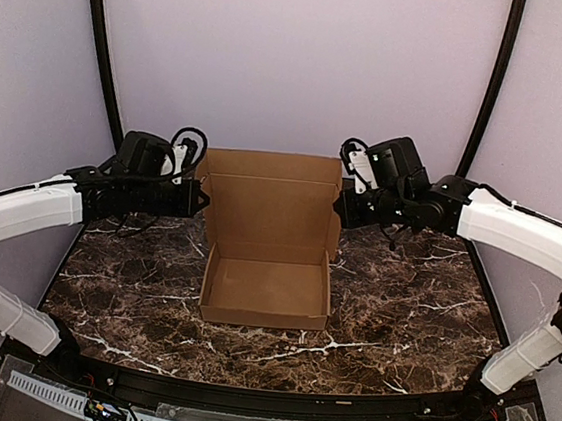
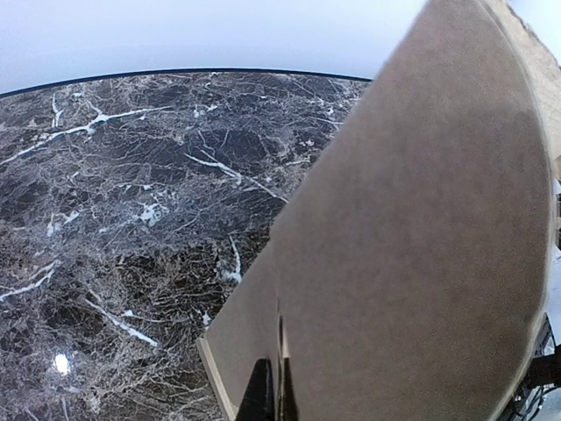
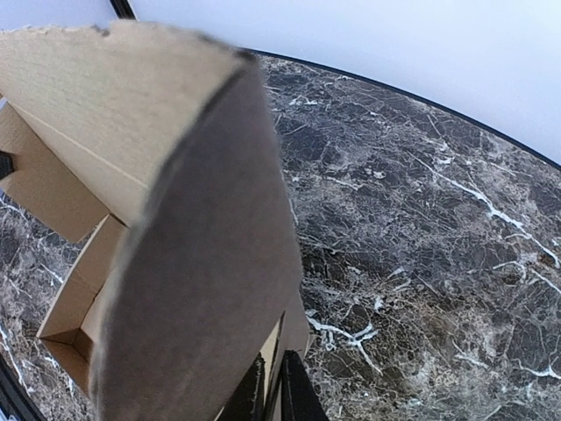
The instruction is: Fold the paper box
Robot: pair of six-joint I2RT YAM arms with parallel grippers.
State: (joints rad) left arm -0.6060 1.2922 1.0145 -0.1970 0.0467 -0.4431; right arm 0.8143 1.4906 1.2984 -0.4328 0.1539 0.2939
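Top external view shows the paper box (image 1: 270, 240) in the middle of the frame, on the dark marble table (image 1: 411, 315). It is plain brown cardboard and partly formed. Its tray (image 1: 265, 291) sits lower in the frame with four low walls standing, and its lid (image 1: 272, 205) rises upright behind the tray, toward the pale back wall. The lid's two side flaps stick out at its left and right edges.

The left gripper (image 1: 200, 200) comes in from the left edge of the frame and meets the lid's left flap. The right gripper (image 1: 339, 209) comes in from the right and meets the lid's right flap at about the same height. Both arms stretch inward above the table.

Left wrist view is filled on its right side by the box (image 2: 412, 263), blurred and very near, with the table (image 2: 131, 219) on the left. At the bottom centre the left gripper (image 2: 272, 396) has its dark fingers (image 2: 257, 395) pressed together on the flap's lower edge.

Right wrist view has the box (image 3: 202, 289) covering the left half, its open tray showing at the far left, and the table (image 3: 421, 263) on the right. At the bottom centre the right gripper (image 3: 275, 390) has its fingers (image 3: 302, 399) nearly together, with the flap's edge caught between them.
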